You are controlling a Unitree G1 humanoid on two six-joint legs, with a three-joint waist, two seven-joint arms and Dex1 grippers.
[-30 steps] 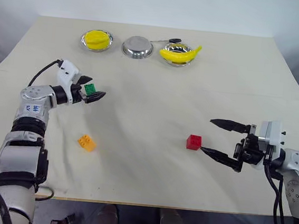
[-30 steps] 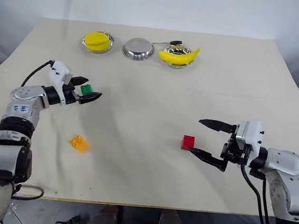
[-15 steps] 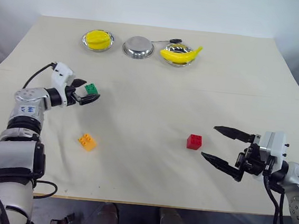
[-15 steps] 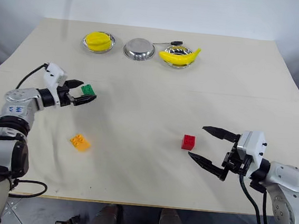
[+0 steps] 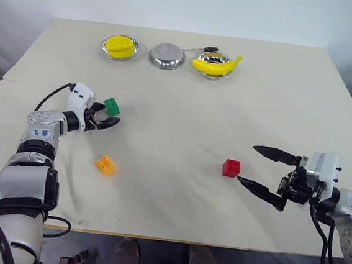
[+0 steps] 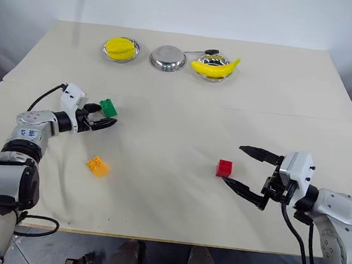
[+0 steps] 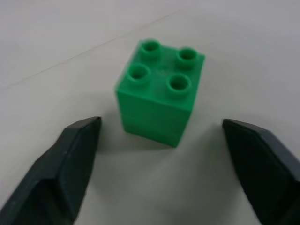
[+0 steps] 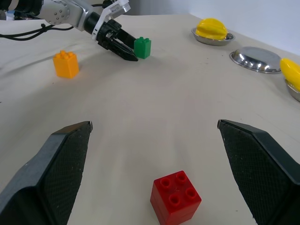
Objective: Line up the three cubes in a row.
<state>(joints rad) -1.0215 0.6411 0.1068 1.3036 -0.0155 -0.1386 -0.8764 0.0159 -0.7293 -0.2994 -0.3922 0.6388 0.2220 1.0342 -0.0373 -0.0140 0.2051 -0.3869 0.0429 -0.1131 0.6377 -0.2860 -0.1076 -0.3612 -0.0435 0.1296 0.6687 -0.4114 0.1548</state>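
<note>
The green cube point(image 5: 111, 106) stands studs-up on the table, at the tips of my left gripper point(image 5: 109, 115). In the left wrist view the green cube point(image 7: 159, 96) sits just past the two spread fingers point(image 7: 70, 159), and neither touches it. Nearer the front edge lies the orange cube point(image 5: 105, 165). Over on the right is the red cube point(image 5: 230, 168). My right gripper point(image 5: 246, 163) hovers just right of the red cube, open and empty; its lower fingertip is close beside the cube.
Three steel bowls line the far side: one with a yellow fruit point(image 5: 120, 47), an empty one point(image 5: 167, 56), and one with a banana point(image 5: 216, 64). A small black-handled tool point(image 5: 207, 48) lies behind them. Bare tabletop point(image 5: 175, 138) spreads between the cubes.
My left gripper has sunk toward the table, and the green cube still stands on the table beyond the tips. The right gripper stays open by the red cube.
</note>
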